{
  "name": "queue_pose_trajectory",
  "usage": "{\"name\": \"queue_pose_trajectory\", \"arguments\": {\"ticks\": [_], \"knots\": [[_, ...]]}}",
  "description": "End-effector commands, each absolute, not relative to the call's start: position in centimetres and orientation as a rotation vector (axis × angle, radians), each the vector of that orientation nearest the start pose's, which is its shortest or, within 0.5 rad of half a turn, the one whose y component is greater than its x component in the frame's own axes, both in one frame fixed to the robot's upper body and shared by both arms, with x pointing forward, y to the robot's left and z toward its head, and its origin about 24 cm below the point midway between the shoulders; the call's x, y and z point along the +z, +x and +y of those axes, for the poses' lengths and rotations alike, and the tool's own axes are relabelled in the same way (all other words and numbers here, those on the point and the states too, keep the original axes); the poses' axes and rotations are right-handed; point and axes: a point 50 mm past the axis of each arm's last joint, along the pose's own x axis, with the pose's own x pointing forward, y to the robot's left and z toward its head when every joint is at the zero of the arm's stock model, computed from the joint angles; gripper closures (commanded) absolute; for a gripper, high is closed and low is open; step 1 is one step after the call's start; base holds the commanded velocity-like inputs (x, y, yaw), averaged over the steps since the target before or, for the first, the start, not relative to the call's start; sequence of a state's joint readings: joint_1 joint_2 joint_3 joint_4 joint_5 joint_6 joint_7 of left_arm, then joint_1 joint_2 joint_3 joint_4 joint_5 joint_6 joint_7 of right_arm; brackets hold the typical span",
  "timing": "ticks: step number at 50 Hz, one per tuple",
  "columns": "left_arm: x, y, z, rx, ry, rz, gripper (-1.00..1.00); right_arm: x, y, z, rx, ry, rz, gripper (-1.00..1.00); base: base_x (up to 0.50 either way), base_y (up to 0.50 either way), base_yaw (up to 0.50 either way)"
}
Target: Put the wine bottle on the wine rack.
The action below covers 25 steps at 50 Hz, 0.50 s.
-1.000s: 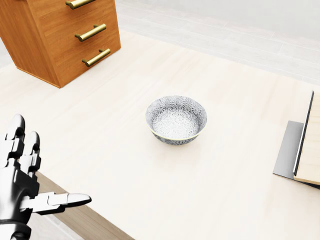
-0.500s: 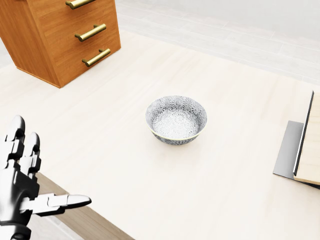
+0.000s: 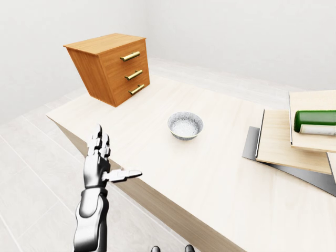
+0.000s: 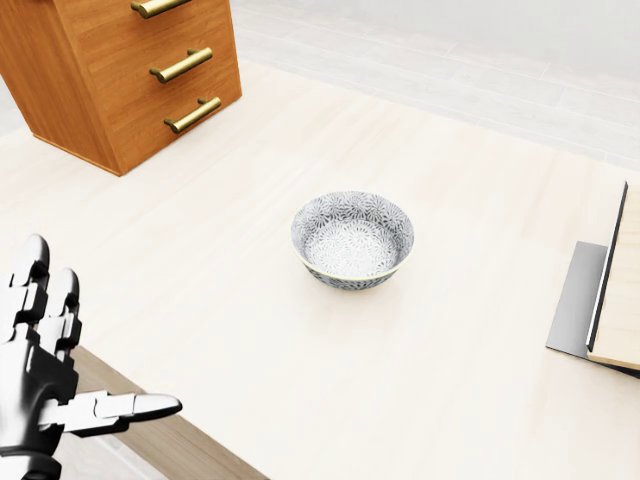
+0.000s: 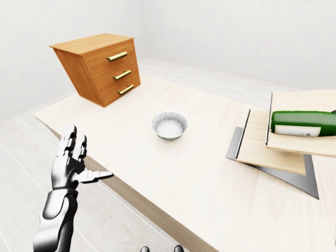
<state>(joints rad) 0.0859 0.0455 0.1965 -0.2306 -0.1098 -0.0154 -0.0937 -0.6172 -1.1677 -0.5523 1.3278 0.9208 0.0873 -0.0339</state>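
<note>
The wine bottle (image 5: 303,123) is lying on its side on the stepped wooden wine rack (image 5: 275,142), well apart from the left robot hand (image 3: 100,167) and far off to its right across the table (image 3: 210,173), so the placement is looking already done. Nearer that robot hand, the patterned bowl (image 4: 352,240) is sitting up and to its right, the wooden drawer chest (image 3: 112,68) beyond. The left robot hand is hanging spread over the table's near edge, having sunk slightly; the right robot hand is showing nowhere clearly.
</note>
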Motion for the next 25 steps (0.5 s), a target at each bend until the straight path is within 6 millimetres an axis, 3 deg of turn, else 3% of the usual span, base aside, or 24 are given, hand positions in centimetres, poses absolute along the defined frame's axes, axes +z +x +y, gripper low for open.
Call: {"name": "queue_pose_trajectory", "arguments": {"ticks": [1, 10, 25], "knots": [[7.9, 22.9, 20.4, 0.109, -0.021, -0.178, -1.00, 16.5, 17.7, -51.7, -1.109, 0.566, -0.133, -0.80, 0.00, 0.00, 0.00], [7.9, 22.9, 20.4, 0.109, -0.020, -0.177, -1.00, 16.4, 16.9, -52.1, -1.116, 0.563, -0.138, -0.81, 0.00, 0.00, 0.00], [7.9, 22.9, 20.3, 0.105, -0.021, -0.177, -1.00, 18.1, 15.5, -52.9, -1.102, 0.539, -0.199, -0.79, 0.00, 0.00, 0.00]]}}
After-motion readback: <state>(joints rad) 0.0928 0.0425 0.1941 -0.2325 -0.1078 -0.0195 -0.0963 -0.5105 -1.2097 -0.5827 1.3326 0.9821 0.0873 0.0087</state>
